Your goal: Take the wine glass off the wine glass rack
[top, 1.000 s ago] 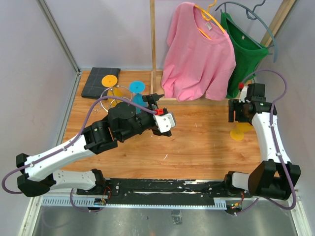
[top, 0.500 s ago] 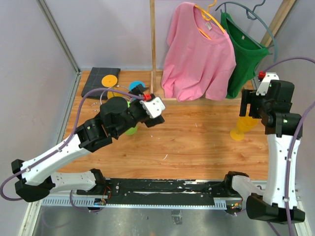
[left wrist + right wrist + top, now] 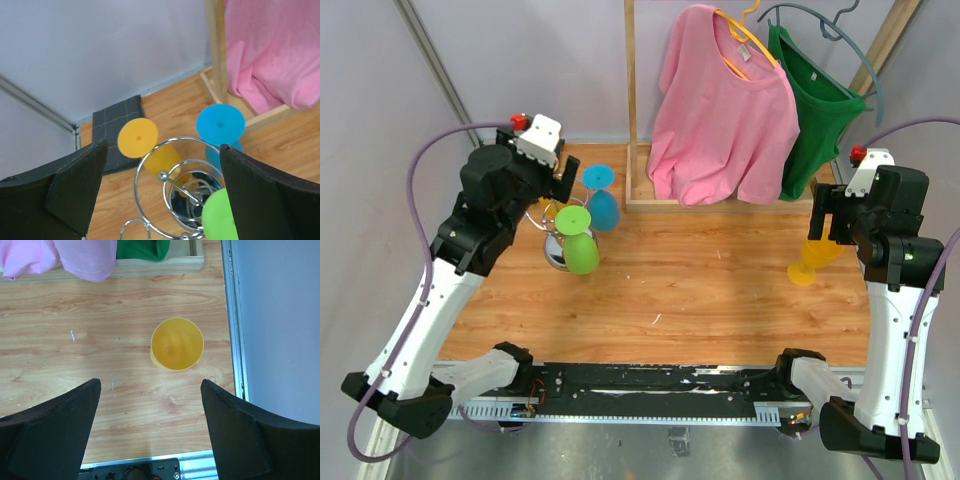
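The chrome wine glass rack (image 3: 553,250) stands at the back left of the table. A green glass (image 3: 577,240) and a blue glass (image 3: 599,196) hang on it. The left wrist view shows its wire loops (image 3: 161,176) with a yellow glass (image 3: 138,139), the blue glass (image 3: 220,124) and the green glass (image 3: 220,220). My left gripper (image 3: 558,181) is open and empty right above the rack (image 3: 165,196). Another yellow glass (image 3: 809,262) stands on the table at the right. My right gripper (image 3: 823,230) is open and empty above it (image 3: 150,430), with that glass (image 3: 177,343) beyond the fingertips.
A wooden clothes rack (image 3: 631,100) at the back holds a pink shirt (image 3: 725,110) and a green shirt (image 3: 817,100). A dark folded cloth (image 3: 117,131) lies in the back left corner. A metal rail (image 3: 233,315) runs along the table's right edge.
My left arm has swung from the middle of the table back and left to a spot above the rack. My right arm has lifted and now barely moves.
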`<state>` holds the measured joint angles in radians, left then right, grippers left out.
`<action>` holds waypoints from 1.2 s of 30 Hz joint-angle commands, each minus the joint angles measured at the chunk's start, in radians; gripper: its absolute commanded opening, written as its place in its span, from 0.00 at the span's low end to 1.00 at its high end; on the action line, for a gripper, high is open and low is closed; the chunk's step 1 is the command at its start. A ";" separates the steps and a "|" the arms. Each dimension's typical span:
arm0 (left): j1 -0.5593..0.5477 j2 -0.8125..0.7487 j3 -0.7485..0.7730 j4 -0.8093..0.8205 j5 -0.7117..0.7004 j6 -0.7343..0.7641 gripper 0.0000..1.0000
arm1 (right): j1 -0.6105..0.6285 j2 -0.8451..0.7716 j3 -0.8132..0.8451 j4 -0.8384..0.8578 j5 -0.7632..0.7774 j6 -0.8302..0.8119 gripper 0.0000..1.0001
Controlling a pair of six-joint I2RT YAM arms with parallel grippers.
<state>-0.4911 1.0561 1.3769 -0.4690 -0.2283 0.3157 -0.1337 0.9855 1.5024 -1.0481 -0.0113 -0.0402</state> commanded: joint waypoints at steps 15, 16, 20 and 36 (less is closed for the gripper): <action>0.651 0.278 0.375 -0.110 0.577 -0.432 0.95 | -0.013 0.003 -0.005 0.002 -0.065 0.021 0.84; 0.670 0.288 0.369 -0.117 0.621 -0.472 0.96 | -0.013 0.005 -0.005 0.001 -0.067 0.021 0.84; 0.758 0.332 0.307 -0.088 0.824 -0.670 0.93 | -0.013 0.005 -0.003 -0.001 -0.070 0.022 0.84; 0.816 0.329 -0.117 0.375 1.019 -1.174 0.91 | -0.012 -0.039 -0.011 0.017 -0.244 0.013 0.99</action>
<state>0.3233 1.4109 1.3075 -0.2478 0.7490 -0.7368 -0.1337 0.9756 1.4982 -1.0523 -0.1577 -0.0307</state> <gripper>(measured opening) 0.909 0.985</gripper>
